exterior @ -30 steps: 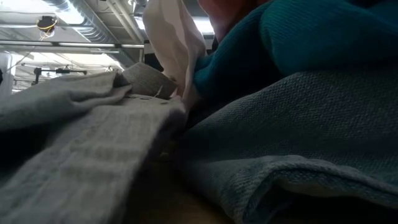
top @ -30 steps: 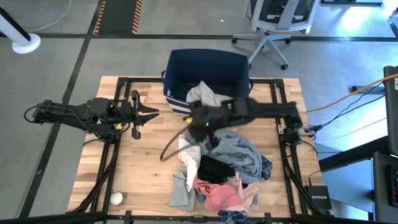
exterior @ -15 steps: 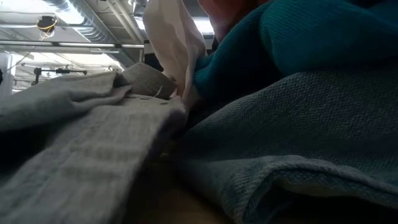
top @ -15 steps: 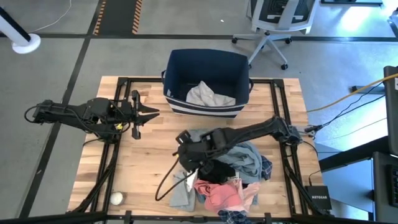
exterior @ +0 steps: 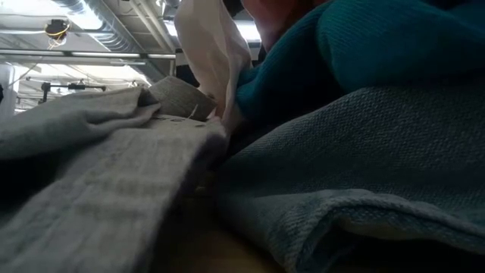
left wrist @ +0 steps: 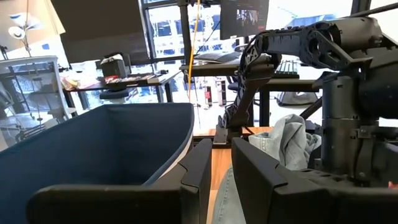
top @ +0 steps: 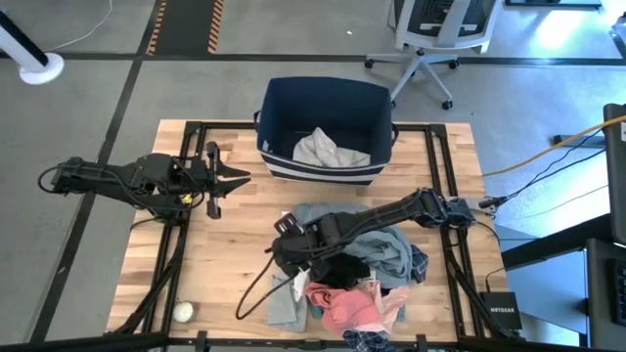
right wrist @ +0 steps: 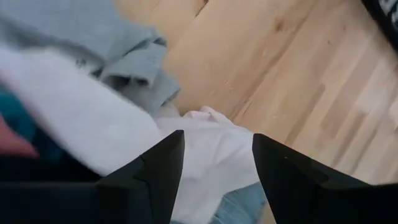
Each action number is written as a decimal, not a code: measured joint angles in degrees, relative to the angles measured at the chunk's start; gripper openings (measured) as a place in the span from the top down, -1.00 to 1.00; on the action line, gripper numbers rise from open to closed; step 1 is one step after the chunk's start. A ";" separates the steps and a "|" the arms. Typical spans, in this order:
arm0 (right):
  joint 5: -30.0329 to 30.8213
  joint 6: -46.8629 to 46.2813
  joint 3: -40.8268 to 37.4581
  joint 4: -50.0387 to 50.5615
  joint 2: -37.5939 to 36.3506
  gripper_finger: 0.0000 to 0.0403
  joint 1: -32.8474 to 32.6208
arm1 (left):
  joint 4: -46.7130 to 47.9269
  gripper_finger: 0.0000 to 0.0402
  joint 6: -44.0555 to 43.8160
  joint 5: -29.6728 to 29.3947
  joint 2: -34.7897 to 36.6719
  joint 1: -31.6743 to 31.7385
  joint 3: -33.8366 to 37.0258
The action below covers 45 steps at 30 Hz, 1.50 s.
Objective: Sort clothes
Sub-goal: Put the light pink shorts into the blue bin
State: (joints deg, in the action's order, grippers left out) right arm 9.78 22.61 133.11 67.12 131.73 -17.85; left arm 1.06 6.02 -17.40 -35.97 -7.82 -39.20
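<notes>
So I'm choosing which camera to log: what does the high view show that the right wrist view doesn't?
Only the high view shows the navy fabric bin holding a white cloth, the waiting left gripper and the small white ball. Only the right wrist view shows the right gripper up close, its fingers open, above a white garment. Both show the wooden table and the clothes pile.

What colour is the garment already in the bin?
White garment, lying in the navy bin; clearest in the high view.
</notes>
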 joint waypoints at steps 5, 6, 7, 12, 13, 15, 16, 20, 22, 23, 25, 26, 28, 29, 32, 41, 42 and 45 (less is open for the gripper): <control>-1.40 -9.00 -0.05 0.46 0.68 -0.04 0.28 | -0.02 0.71 -0.02 -0.01 0.00 0.01 0.00; -2.34 -9.72 -0.06 0.84 0.78 -0.04 0.29 | 0.00 0.71 -0.02 -0.01 0.00 -0.01 0.00; -3.25 -10.40 -0.10 1.00 0.95 -0.04 0.29 | -0.04 0.71 -0.02 0.00 -0.02 0.01 0.00; -4.15 -13.11 -0.08 2.10 2.54 -0.04 0.24 | -0.02 0.71 -0.02 0.01 0.00 0.01 0.00; -3.92 -13.15 -0.08 2.58 2.70 -0.04 0.24 | -0.02 0.71 -0.02 -0.01 0.00 0.01 0.00; -2.18 -13.09 -0.12 4.45 3.09 -0.04 0.34 | -0.02 0.71 -0.02 -0.01 0.00 0.01 0.00; -0.56 -13.07 -0.12 4.43 3.21 -0.04 0.45 | 0.00 0.71 -0.02 0.01 -0.02 -0.01 0.00; 3.09 -13.26 -0.10 5.68 3.29 -0.04 1.00 | 0.00 0.71 -0.02 0.01 0.00 0.01 0.00; 2.81 -13.27 -0.10 5.68 3.29 -0.04 1.13 | -0.02 0.71 -0.02 0.01 -0.02 0.00 0.00; 2.63 -13.29 -0.10 5.70 3.29 -0.04 1.31 | 0.02 0.71 -0.02 0.01 -0.01 0.01 0.00; 2.60 -13.31 -0.19 6.08 3.29 -0.04 1.40 | 0.02 0.71 -0.02 0.01 0.00 0.01 0.00; 2.60 -13.33 -0.62 5.87 3.29 -0.04 1.40 | 0.02 0.71 -0.02 0.01 -0.02 -0.01 0.00; 2.58 -13.33 -1.74 6.09 3.29 -0.04 1.40 | 0.02 0.71 -0.04 0.01 -0.02 -0.01 0.00; 2.27 -13.36 -2.56 5.97 3.29 -0.04 1.40 | 0.04 0.71 -0.04 0.01 -0.02 0.01 0.00; 0.02 -13.18 -5.76 5.11 3.29 -0.04 1.40 | 0.07 0.71 -0.04 0.01 -0.01 -0.01 0.00; -0.57 -8.76 -9.15 3.72 3.34 -0.02 1.38 | 0.07 0.71 -0.04 0.01 -0.02 0.00 0.00; -0.30 -8.38 -9.15 3.26 3.34 0.01 1.38 | 0.05 0.71 -0.04 0.01 -0.02 -0.01 0.00; -0.28 -7.28 -9.15 2.90 3.32 0.19 1.36 | 0.04 0.71 -0.04 0.01 0.00 -0.01 0.00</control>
State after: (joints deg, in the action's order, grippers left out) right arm 9.50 15.34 123.96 70.02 135.04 -16.49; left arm 1.10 5.98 -17.39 -35.97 -7.84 -39.20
